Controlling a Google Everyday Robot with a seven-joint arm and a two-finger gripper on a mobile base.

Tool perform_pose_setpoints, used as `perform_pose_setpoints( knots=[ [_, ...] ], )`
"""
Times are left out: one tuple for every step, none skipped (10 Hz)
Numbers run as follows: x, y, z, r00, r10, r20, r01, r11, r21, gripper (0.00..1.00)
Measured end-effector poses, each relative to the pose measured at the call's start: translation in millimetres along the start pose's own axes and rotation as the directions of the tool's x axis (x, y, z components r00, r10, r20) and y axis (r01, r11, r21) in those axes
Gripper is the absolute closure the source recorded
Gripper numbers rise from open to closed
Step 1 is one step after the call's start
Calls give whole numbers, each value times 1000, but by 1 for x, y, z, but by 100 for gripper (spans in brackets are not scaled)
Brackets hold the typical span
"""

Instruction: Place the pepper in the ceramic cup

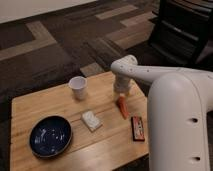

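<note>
The orange-red pepper (122, 106) lies on the wooden table (45, 105), right of centre. My gripper (121, 93) hangs directly above the pepper's far end, at the end of the white arm, very close to it. The white ceramic cup (78, 87) stands upright at the table's back, left of the gripper, apart from the pepper.
A wide dark blue bowl (50, 136) sits at the front left. A small white block (91, 120) lies mid-table. A dark red-edged packet (137, 128) lies near the right edge. My white arm body (177, 125) covers the right side. A dark chair (185, 30) stands behind.
</note>
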Motion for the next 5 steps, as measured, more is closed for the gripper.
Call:
perform_pose_setpoints(
  knots=[
    [-2, -1, -12, 1000, -10, 16, 10, 1000, 12, 98],
    [-6, -1, -23, 999, -24, 34, 23, 999, 30, 98],
    [-12, 2, -34, 997, -50, 55, 47, 997, 54, 98],
    [-22, 7, -48, 992, -99, 84, 91, 991, 95, 98],
    [-36, 20, -64, 978, -167, 123, 149, 979, 139, 98]
  ],
)
